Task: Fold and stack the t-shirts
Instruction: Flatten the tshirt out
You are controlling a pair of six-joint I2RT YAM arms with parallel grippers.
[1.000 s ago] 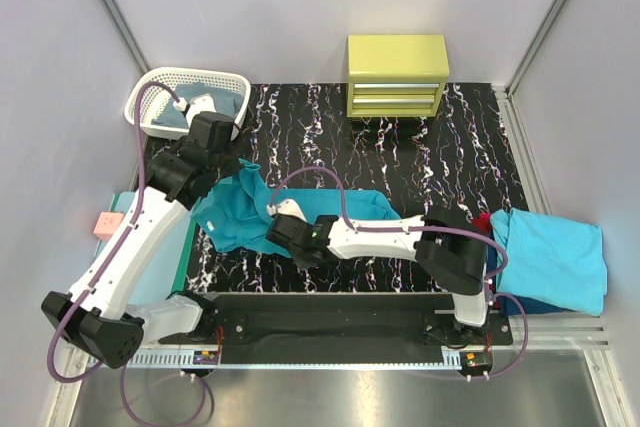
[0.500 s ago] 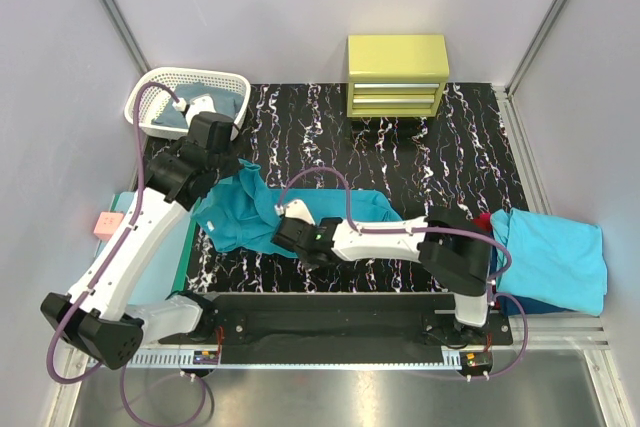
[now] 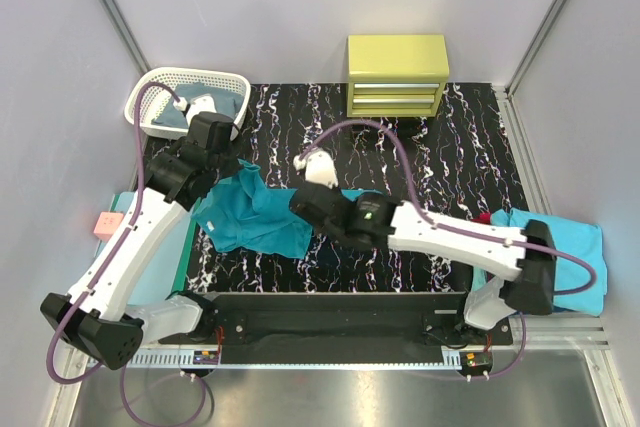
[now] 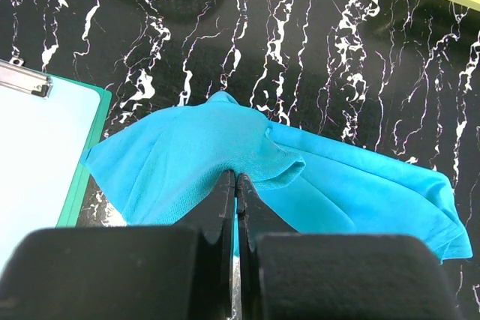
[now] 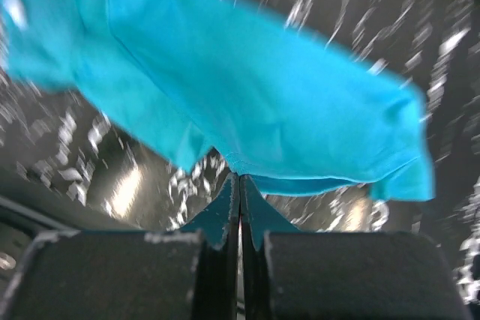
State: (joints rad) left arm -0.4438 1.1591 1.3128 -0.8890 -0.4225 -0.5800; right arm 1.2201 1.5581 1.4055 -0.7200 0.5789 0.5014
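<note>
Both tools are pinched tight! The left tool has its jaws closed on a fold of the teal t-shirt, and the right tool is clamped on its hem. The shirt is bunched between the arms, left of centre in the overhead view, over the black marbled desk.

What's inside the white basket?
A dark blue cloth lies bunched in the basket, filling most of it. It might be a shirt, but it is too crumpled to tell. Anything under the cloth is hidden by it.
</note>
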